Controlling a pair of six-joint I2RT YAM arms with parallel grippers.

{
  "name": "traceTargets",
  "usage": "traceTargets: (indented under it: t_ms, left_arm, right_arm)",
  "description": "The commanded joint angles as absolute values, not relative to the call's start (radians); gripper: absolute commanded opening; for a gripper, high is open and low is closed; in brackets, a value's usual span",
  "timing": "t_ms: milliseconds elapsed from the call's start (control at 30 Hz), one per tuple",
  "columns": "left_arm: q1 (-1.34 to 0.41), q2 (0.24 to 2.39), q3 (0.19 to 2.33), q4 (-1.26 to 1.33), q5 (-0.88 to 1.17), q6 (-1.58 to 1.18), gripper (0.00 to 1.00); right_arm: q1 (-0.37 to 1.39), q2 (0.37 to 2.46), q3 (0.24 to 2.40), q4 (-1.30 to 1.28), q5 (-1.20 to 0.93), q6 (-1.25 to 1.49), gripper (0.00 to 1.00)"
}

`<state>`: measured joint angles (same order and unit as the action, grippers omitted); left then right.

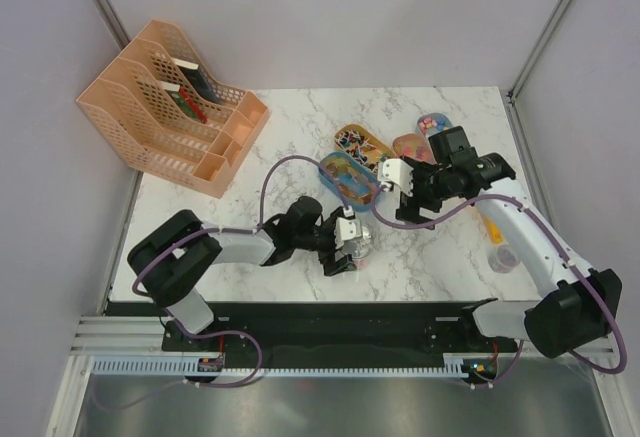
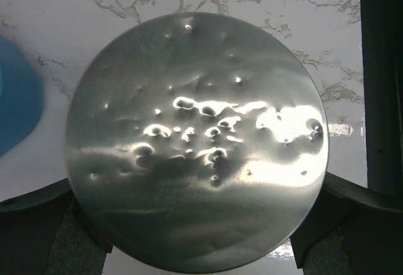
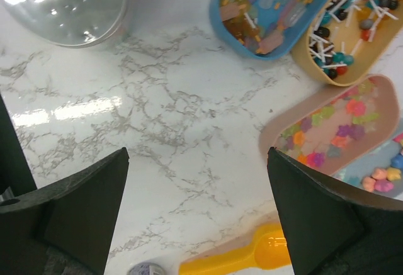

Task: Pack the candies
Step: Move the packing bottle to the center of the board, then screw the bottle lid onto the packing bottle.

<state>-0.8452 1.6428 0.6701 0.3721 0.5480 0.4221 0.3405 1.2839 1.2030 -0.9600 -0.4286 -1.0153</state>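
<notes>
The candies lie in oval trays: a blue tray (image 1: pixel 330 169) (image 3: pixel 217 23), a yellow tray (image 1: pixel 362 144) (image 3: pixel 327 77) with lollipops (image 3: pixel 346 17), a pink tray (image 1: pixel 409 146) (image 3: pixel 277 133) with coloured gummies (image 3: pixel 327 130), and a pale blue tray (image 1: pixel 435 123). My left gripper (image 1: pixel 348 242) (image 2: pixel 198 224) is open around a round silver tin (image 1: pixel 362 240) (image 2: pixel 195 136), its fingers at the tin's two sides. The tin also shows in the right wrist view (image 3: pixel 63 4). My right gripper (image 1: pixel 398 179) (image 3: pixel 198 155) is open and empty above bare marble, next to the trays.
A yellow-orange scoop (image 1: pixel 492 227) (image 3: pixel 239 262) lies at the right, with a small cup (image 1: pixel 503 257) near it. A peach file organiser (image 1: pixel 170 107) stands at the back left. The blue tray's edge shows in the left wrist view (image 2: pixel 16 99).
</notes>
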Motion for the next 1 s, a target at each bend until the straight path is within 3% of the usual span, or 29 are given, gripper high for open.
traceTargets:
  t_ms: [0, 400, 467, 567, 667, 800, 833, 900, 933, 967]
  left_arm:
    - [-0.854, 1.602, 0.615, 0.617, 0.471, 0.304, 1.00]
    - [-0.934, 1.661, 0.437, 0.885, 0.423, 0.239, 1.00]
    - [-0.936, 1.678, 0.408, 0.919, 0.423, 0.229, 0.94]
    - [-0.936, 1.698, 0.394, 0.934, 0.428, 0.229, 0.77]
    - [-0.934, 1.707, 0.396, 0.953, 0.414, 0.218, 0.62]
    - [-0.936, 1.726, 0.419, 0.954, 0.411, 0.212, 0.57]
    - [-0.936, 1.736, 0.431, 0.951, 0.413, 0.213, 0.55]
    - [-0.936, 1.750, 0.442, 0.942, 0.416, 0.215, 0.53]
    - [-0.936, 1.755, 0.449, 0.939, 0.416, 0.218, 0.53]
    - [-0.936, 1.762, 0.452, 0.937, 0.414, 0.219, 0.53]
  right_arm:
    - [0.342, 1.296, 1.204, -1.037, -0.521, -1.140, 0.98]
    - [0.457, 1.491, 1.308, -1.057, -0.667, -1.275, 0.98]
    - [0.498, 1.502, 1.321, -1.042, -0.696, -1.247, 0.97]
    - [0.564, 1.526, 1.356, -1.039, -0.718, -1.195, 0.80]
    - [0.609, 1.519, 1.350, -1.039, -0.722, -1.193, 0.72]
    - [0.632, 1.493, 1.325, -1.019, -0.712, -1.197, 0.54]
    - [0.635, 1.494, 1.324, -1.020, -0.709, -1.197, 0.43]
    - [0.638, 1.509, 1.327, -1.034, -0.700, -1.206, 0.31]
    - [0.641, 1.516, 1.328, -1.037, -0.698, -1.207, 0.19]
    - [0.644, 1.522, 1.333, -1.042, -0.696, -1.207, 0.16]
